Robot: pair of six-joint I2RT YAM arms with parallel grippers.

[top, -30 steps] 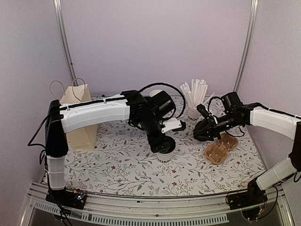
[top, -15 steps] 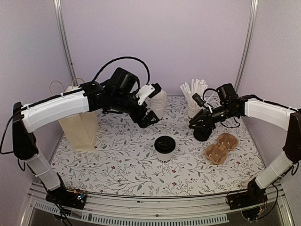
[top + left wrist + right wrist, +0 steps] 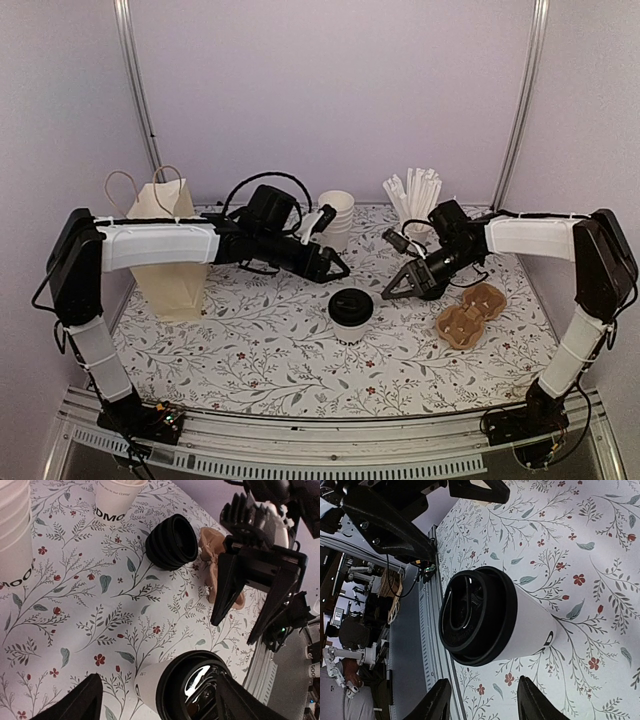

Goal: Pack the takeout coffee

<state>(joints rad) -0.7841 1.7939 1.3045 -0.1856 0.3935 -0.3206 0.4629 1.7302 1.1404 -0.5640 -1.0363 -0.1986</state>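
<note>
On the flowered table (image 3: 250, 350), about the middle of it, one takeout coffee cup (image 3: 351, 312) stands upright with its black lid pressed on. Nothing touches it. From where I stand the left gripper (image 3: 159, 685) hangs above and just behind the cup, pointing down toward it. Its own camera shows the two fingers (image 3: 80, 702) spread wide, with the lid in the gap beyond them, so the jaws are open and hold nothing. The right gripper (image 3: 392, 290) comes in low from the other side. It sits just to the right of the cup with its fingertips aimed at it but short of it, and its fingers are parted too, with only bare tabletop between them. A brown pulp carrier (image 3: 470, 312) lies flat to the right of the cup, near it but apart, and nothing sits in its wells. Behind the right gripper a white cup of straws (image 3: 413, 238) stands by the back wall. A stack of black lids (image 3: 172, 542) stands upright in front of that cup, though I can only make it out from the left wrist view. A stack of empty white cups (image 3: 337, 218) stands at the back, just beyond the left gripper. The cream paper bag (image 3: 165, 255) stands upright at the far left, well apart from the coffee.
</note>
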